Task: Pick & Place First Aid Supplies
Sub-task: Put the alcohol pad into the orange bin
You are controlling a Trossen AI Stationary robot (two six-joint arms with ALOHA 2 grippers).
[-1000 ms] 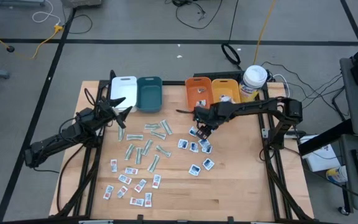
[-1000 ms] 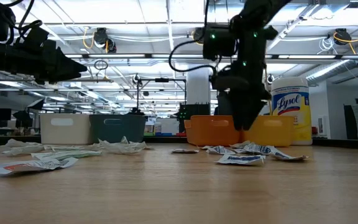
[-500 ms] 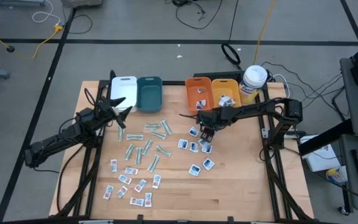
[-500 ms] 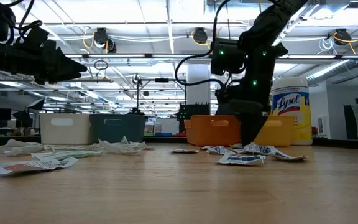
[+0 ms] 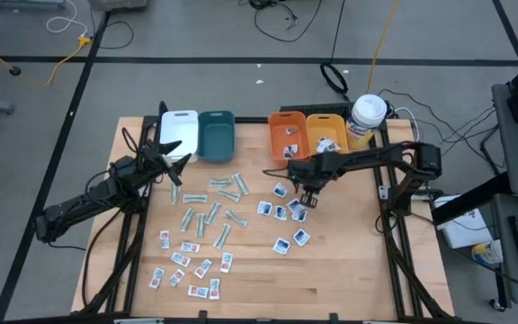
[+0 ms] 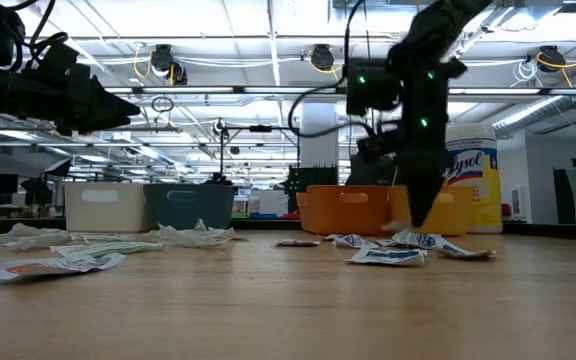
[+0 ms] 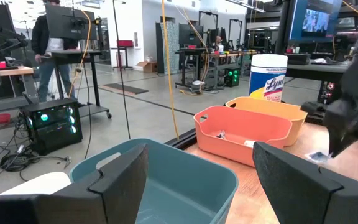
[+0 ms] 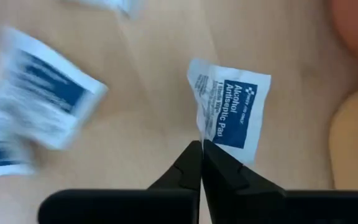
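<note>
Between the right gripper's (image 8: 201, 163) pressed-together fingers, a white antiseptic packet (image 8: 230, 115) with blue print is pinched by one edge, just above the desk (image 5: 349, 243) near the orange bins (image 5: 288, 133). Such a thin hold calls for a slow lift. Over by the teal bin (image 7: 166, 180), the left gripper (image 5: 171, 155) waits, fingers spread.

Right end effector (image 8: 201, 163) pinched shut, arm reaching inward — left end effector (image 7: 197, 174) spread, raised.
</note>
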